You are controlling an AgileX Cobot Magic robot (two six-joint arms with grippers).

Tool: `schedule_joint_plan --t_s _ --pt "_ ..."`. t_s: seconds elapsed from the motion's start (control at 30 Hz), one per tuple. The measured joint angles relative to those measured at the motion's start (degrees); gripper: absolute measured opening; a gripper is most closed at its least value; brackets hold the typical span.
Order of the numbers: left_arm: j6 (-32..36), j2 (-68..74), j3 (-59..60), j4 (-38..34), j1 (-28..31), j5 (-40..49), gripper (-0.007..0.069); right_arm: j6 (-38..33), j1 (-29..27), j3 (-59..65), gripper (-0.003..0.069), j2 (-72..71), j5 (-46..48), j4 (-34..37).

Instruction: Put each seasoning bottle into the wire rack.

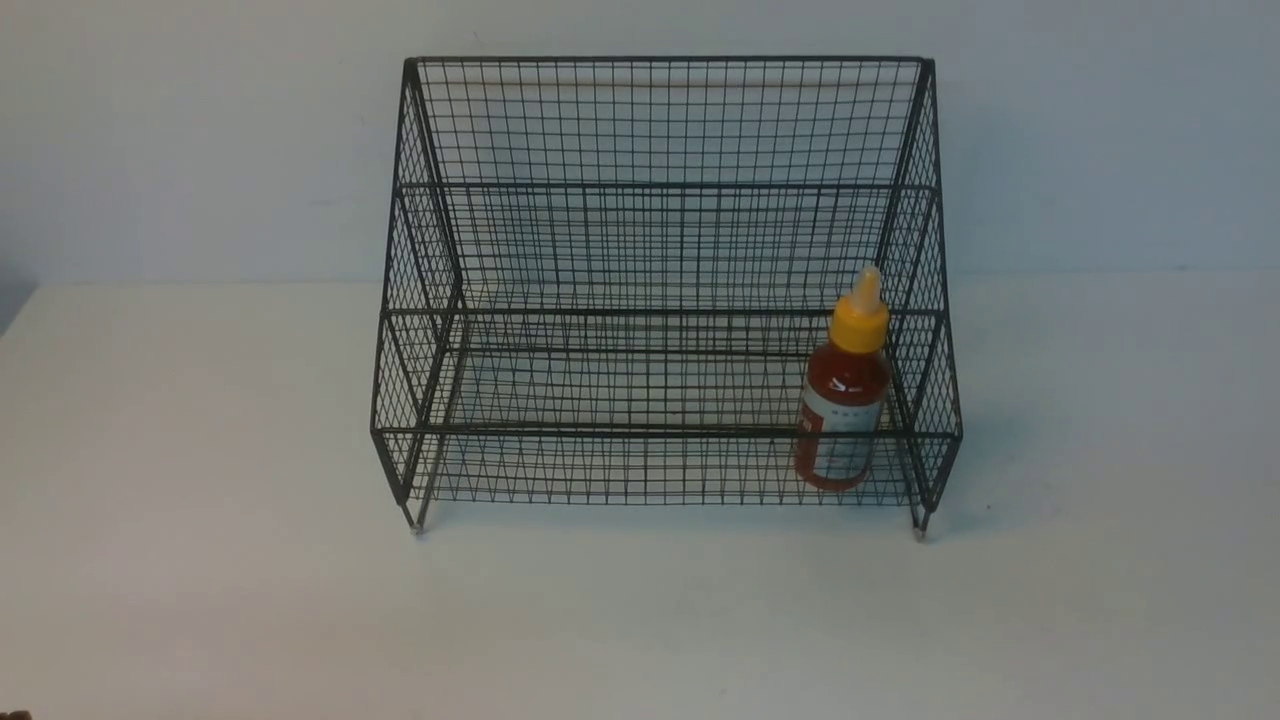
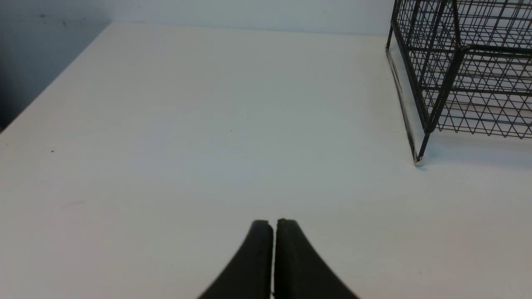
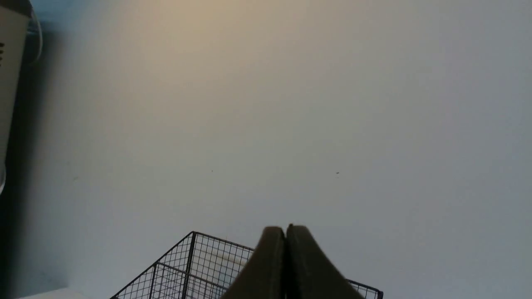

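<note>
The black wire rack (image 1: 660, 250) stands in the middle of the white table in the front view. A seasoning bottle (image 1: 843, 395) with red sauce, yellow nozzle cap and white label stands upright in the rack's lower front tier at its right end. No gripper shows in the front view. In the left wrist view my left gripper (image 2: 274, 222) is shut and empty above bare table, with the rack's corner (image 2: 461, 70) off to one side. In the right wrist view my right gripper (image 3: 285, 227) is shut and empty, facing the wall above the rack's top edge (image 3: 187, 265).
The white table (image 1: 200, 500) spreads wide on both sides of the rack and in front of it. A pale wall (image 1: 200, 130) rises right behind the rack. The table's left edge (image 2: 50, 83) shows in the left wrist view.
</note>
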Motion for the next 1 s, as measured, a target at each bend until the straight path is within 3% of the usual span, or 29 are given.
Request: schedule_joint_plan --t_s 0.53,0.73,0.87,0.97,1.0 --pt "0.0 0.0 0.0 0.0 0.0 0.0 -0.0005 0.1 0.0 1.4 -0.0015 0.0 2.4 -3.6" --pt "0.0 0.0 0.0 0.0 0.0 0.0 -0.0005 -5.0 -1.3 4.3 -0.0015 -0.3 7.6 5.0" --pt "0.0 0.0 0.0 0.0 0.0 0.0 -0.0005 -15.1 -9.3 8.9 -0.0015 -0.3 10.9 13.4" --pt "0.0 0.0 0.0 0.0 0.0 0.0 -0.0005 -16.4 -13.8 11.2 -0.0015 -0.4 11.0 15.2" --pt "0.0 0.0 0.0 0.0 0.0 0.0 -0.0005 -16.4 -17.6 13.0 -0.0015 -0.7 11.0 15.8"
